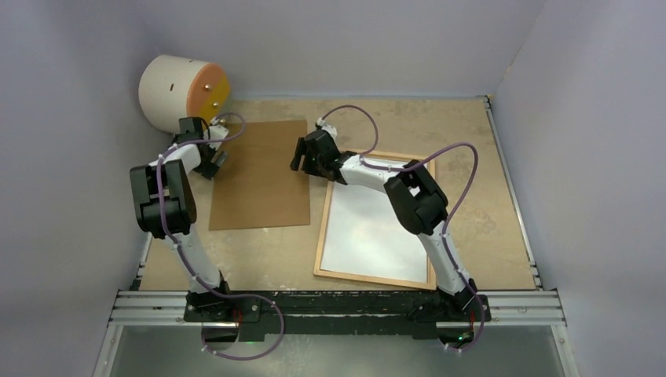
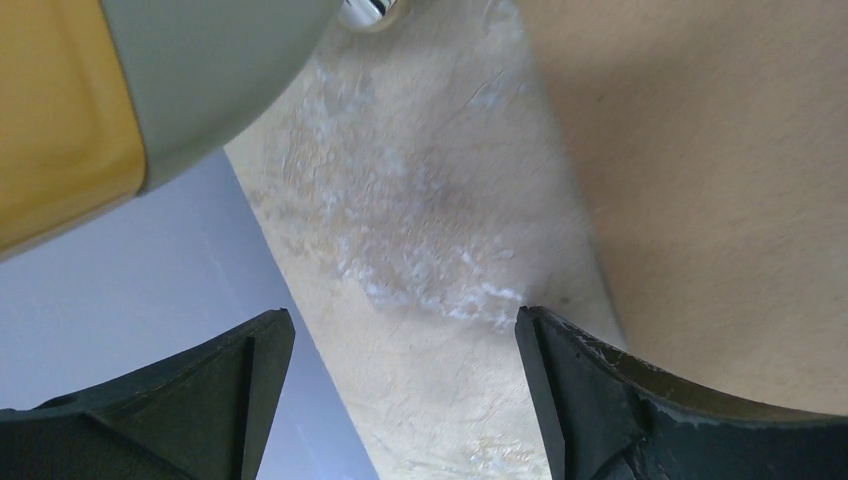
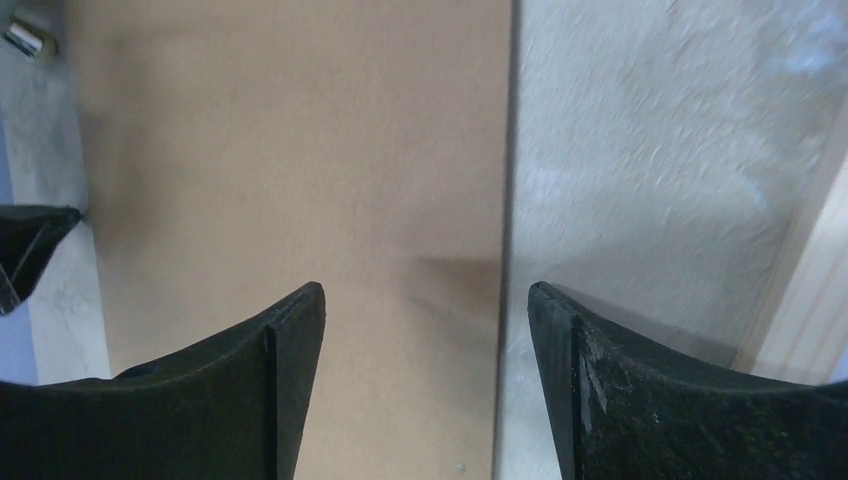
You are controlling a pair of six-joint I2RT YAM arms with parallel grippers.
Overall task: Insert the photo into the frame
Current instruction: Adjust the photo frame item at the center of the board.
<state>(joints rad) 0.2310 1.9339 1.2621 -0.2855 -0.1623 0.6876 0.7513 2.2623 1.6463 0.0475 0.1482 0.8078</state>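
Note:
The frame [image 1: 375, 278], thin light wood, lies flat right of centre. The photo [image 1: 369, 232] lies inside it with its plain white side up. My right gripper [image 1: 301, 160] is open and empty, past the frame's far left corner, over the right edge of the brown backing sheet [image 1: 259, 177]. In the right wrist view its jaws [image 3: 425, 300] straddle that edge of the sheet [image 3: 290, 150], and a strip of the frame [image 3: 815, 290] shows at the right. My left gripper [image 1: 215, 162] is open and empty at the sheet's left edge; its jaws [image 2: 405, 330] are over bare table beside the sheet [image 2: 720, 150].
A white cylinder with an orange face [image 1: 182, 93] lies at the far left corner, close behind the left gripper; it also shows in the left wrist view [image 2: 100, 90]. Grey walls enclose the table on three sides. The rail [image 1: 338, 302] runs along the near edge.

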